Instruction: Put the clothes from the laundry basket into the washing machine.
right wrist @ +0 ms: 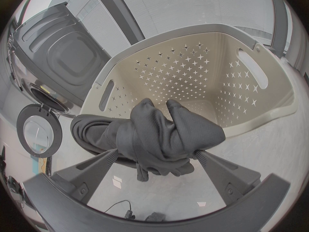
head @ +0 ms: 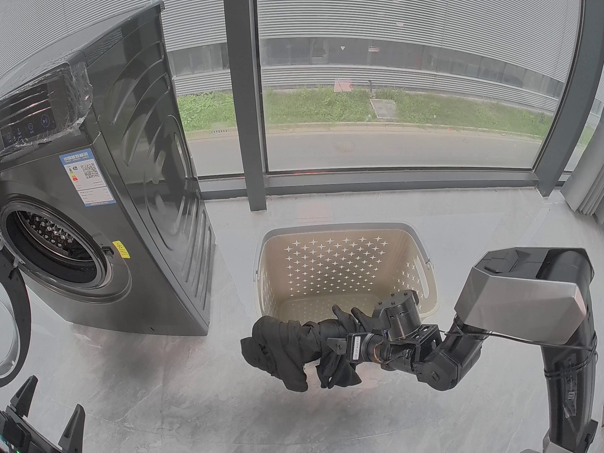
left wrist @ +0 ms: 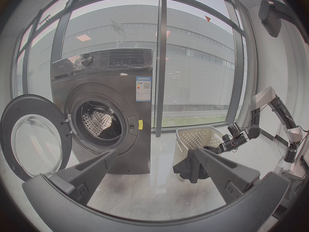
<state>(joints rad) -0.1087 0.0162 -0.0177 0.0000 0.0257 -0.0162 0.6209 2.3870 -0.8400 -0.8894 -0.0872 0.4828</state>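
A black garment (head: pixel 286 347) hangs bunched at my right gripper (head: pixel 336 346), which is open just in front of the cream laundry basket (head: pixel 343 265), above the floor. The right wrist view has the same garment (right wrist: pixel 154 136) between the open fingers, with the basket (right wrist: pixel 206 68) behind it. The dark grey washing machine (head: pixel 94 177) stands to the left with its round door (left wrist: pixel 32 136) swung open and the drum (left wrist: pixel 98 121) exposed. My left gripper (head: pixel 44 419) is low at the near left, open, holding nothing.
A tall window with a dark pillar (head: pixel 242 89) runs behind the basket and machine. Pale glossy floor (head: pixel 189 391) spreads between the machine and the basket. The open door's edge (head: pixel 12 322) juts out at the far left.
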